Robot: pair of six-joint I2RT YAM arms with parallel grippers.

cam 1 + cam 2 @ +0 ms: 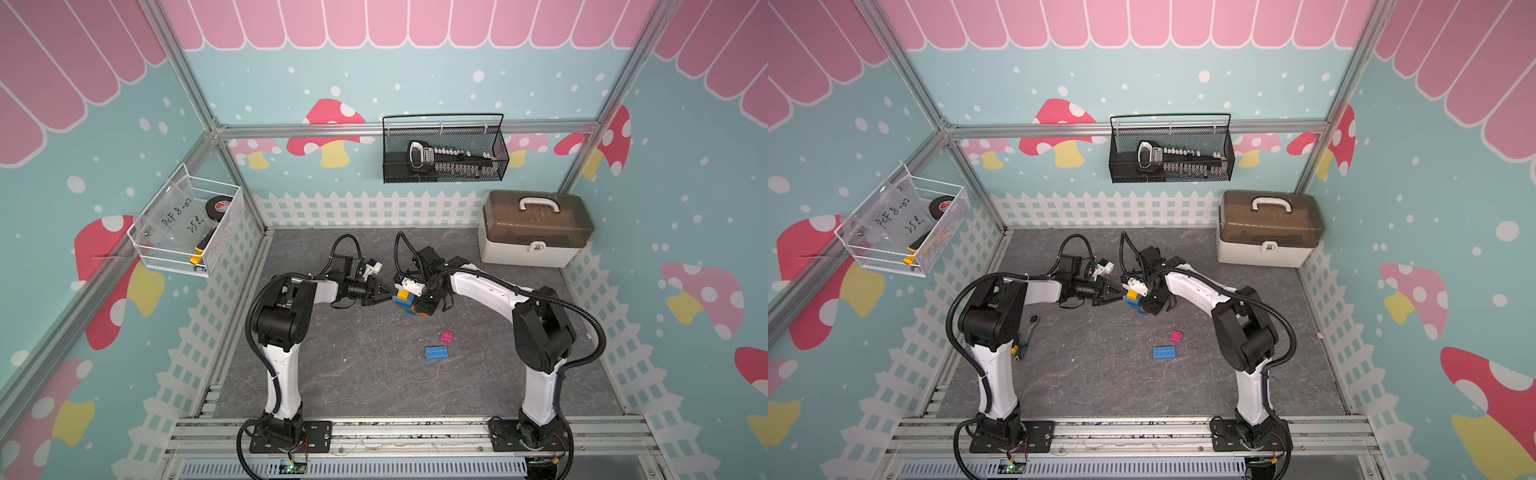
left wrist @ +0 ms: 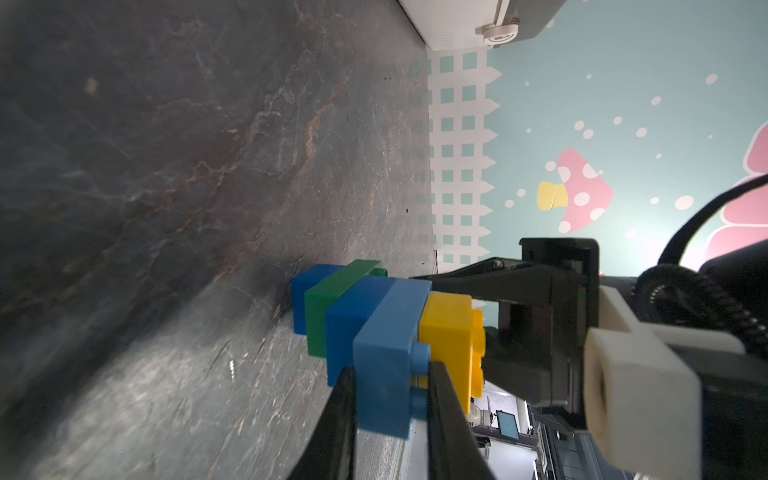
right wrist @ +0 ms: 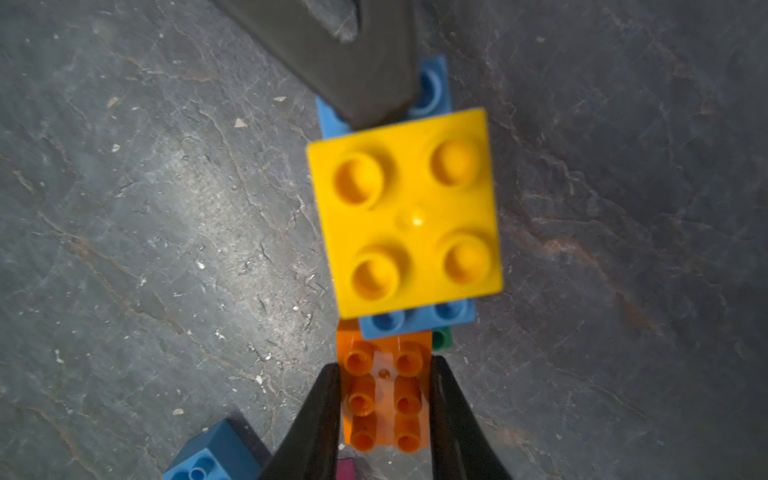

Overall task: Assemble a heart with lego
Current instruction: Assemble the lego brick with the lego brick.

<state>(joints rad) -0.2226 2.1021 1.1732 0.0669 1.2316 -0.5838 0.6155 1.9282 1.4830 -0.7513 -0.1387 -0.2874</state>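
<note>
The heart (image 1: 408,302) is a partly built stack of joined lego standing on its dark blue tip (image 2: 307,299) on the grey table. Above the tip come a green brick (image 2: 332,307), a blue one (image 2: 353,328), a light blue one (image 2: 386,353) and a yellow one (image 3: 407,208) on top. My left gripper (image 1: 390,296) reaches in from the left and is shut on the light blue brick (image 2: 390,374). My right gripper (image 3: 386,368) comes down from above, shut on the orange brick (image 3: 386,399) at the stack's side. A pink brick (image 1: 447,336) and a light blue brick (image 1: 436,353) lie loose nearer the front.
A beige toolbox (image 1: 536,232) stands at the back right. A black mesh basket (image 1: 444,149) hangs on the back wall and a white wire basket (image 1: 191,224) on the left wall. Hand tools (image 1: 1027,332) lie by the left arm's base.
</note>
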